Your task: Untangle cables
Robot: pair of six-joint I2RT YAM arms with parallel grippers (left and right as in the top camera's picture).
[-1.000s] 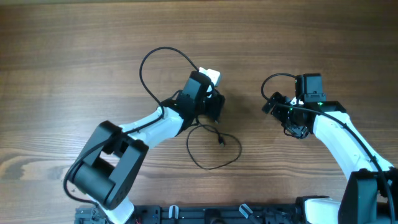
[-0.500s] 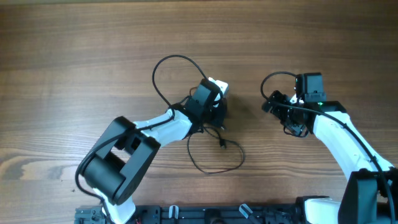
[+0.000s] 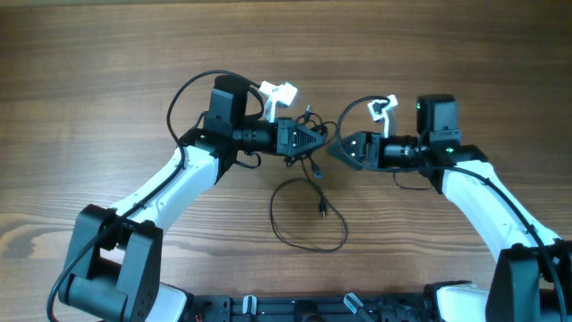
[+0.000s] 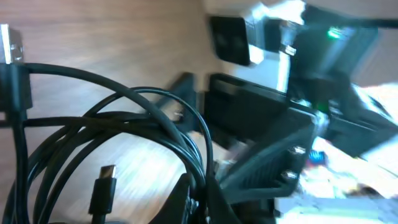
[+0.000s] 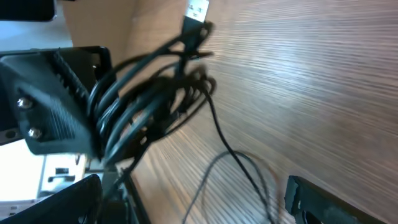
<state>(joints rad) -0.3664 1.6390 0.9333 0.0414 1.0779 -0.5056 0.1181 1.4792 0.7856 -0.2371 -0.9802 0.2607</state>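
The cables [image 5: 149, 99] sit about midway between the left and right edges of the wood-grain worktop [image 3: 107, 72], bunched into a tight bundle of thin black strands. The left hand [image 3: 313, 143] points toward the right edge and is clamped around this bundle. The right wrist view shows the strands pressed against the left hand's black finger [image 5: 56, 106]. A silver USB plug [image 5: 198, 9] sticks out of the top of the bundle, and in the left wrist view a smaller dark plug [image 4: 102, 186] hangs among the strands.

One strand drops from the bundle and lies on the worktop as a loose loop [image 3: 273, 207] on the side toward the near edge. It ends in a small plug [image 3: 320, 211] inside the loop.

The right hand [image 3: 340, 148] faces the left one, tip to tip and just beside the bundle. Its fingers [image 5: 317, 199] are spread wide and hold nothing.
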